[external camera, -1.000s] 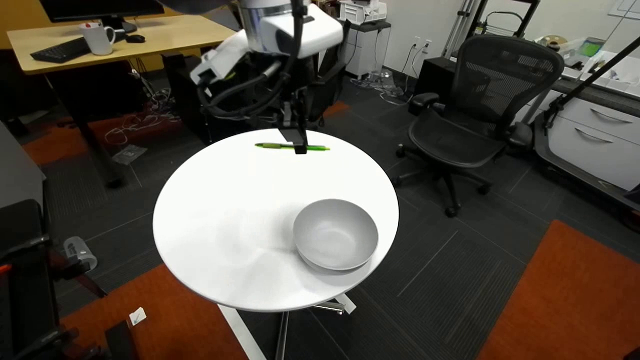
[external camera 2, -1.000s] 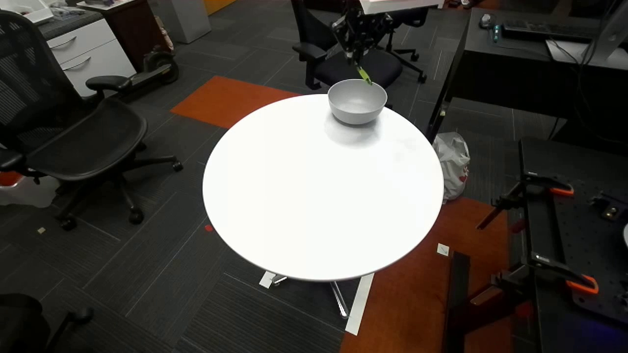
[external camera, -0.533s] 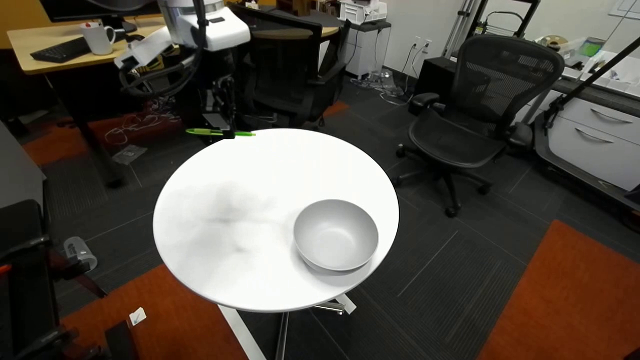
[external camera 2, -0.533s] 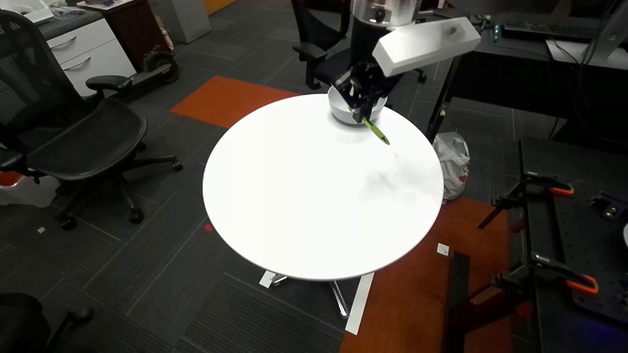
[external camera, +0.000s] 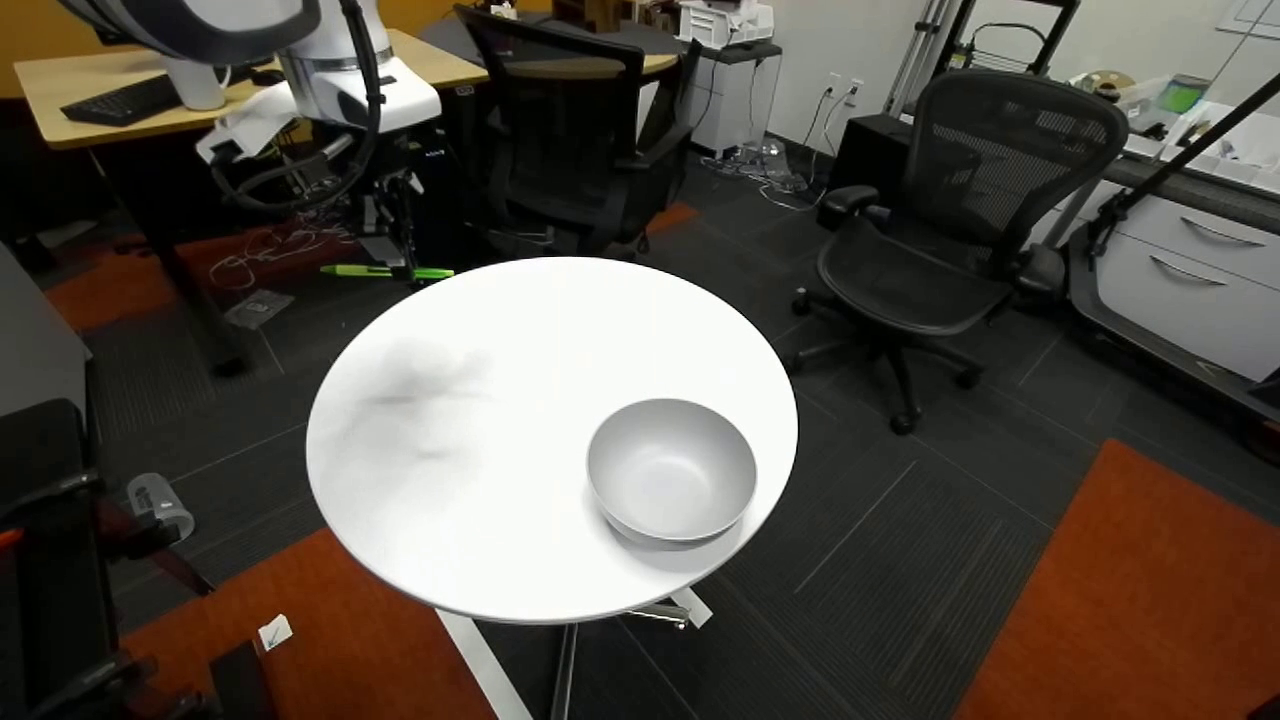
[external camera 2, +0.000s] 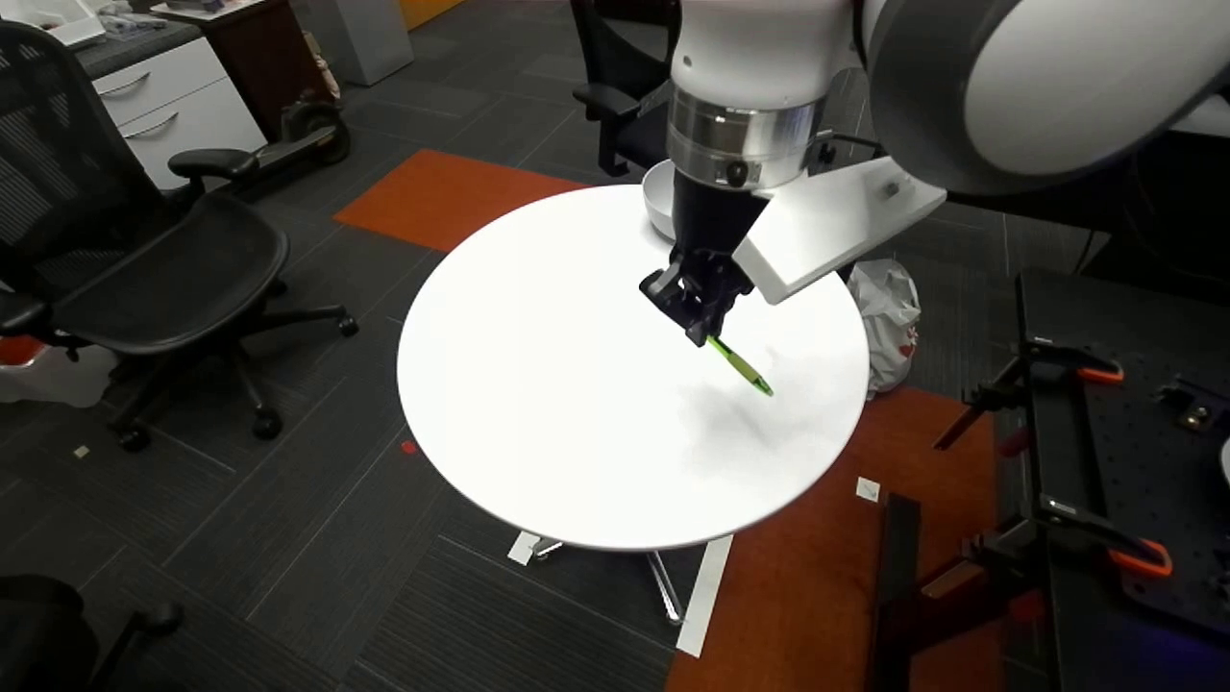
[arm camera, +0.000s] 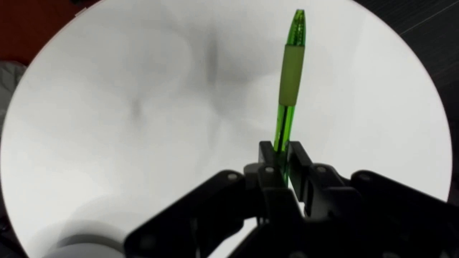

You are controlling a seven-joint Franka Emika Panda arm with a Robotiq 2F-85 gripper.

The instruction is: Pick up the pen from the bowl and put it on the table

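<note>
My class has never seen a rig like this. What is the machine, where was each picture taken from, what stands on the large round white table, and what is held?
It is one white and black jointed robot arm, ending in a black two-fingered gripper. Two pictures are taken from different places outside the robot; the wrist view comes from the arm itself, looking past the gripper at the large round white table. On it stands a round, light grey bowl. The gripper is closed on a slim, bright green, partly see-through pen, with both ends sticking out. The pen is above the table, not yet set down.
</note>
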